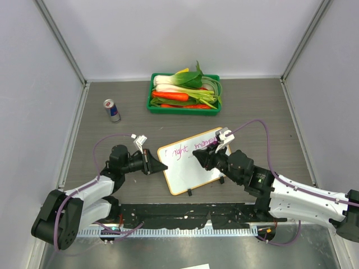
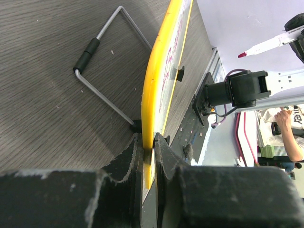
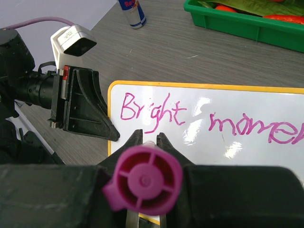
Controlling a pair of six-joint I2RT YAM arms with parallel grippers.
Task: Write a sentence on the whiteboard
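My left gripper [image 1: 152, 162] is pinched tight on the left edge of the whiteboard [image 1: 188, 171], which sits just on my side of the green tray [image 1: 182, 110]. My right gripper [image 3: 146, 138] is clamped around a purple marker [image 3: 142, 179], by the sentence [image 3: 152, 111], reading "Bright momen".

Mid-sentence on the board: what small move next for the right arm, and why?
Probably set the marker tip just right of the second word and add its next letter: "Bright" is complete, the second word looks unfinished, the right tool grips the marker and the left tool clamps the whiteboard edge.
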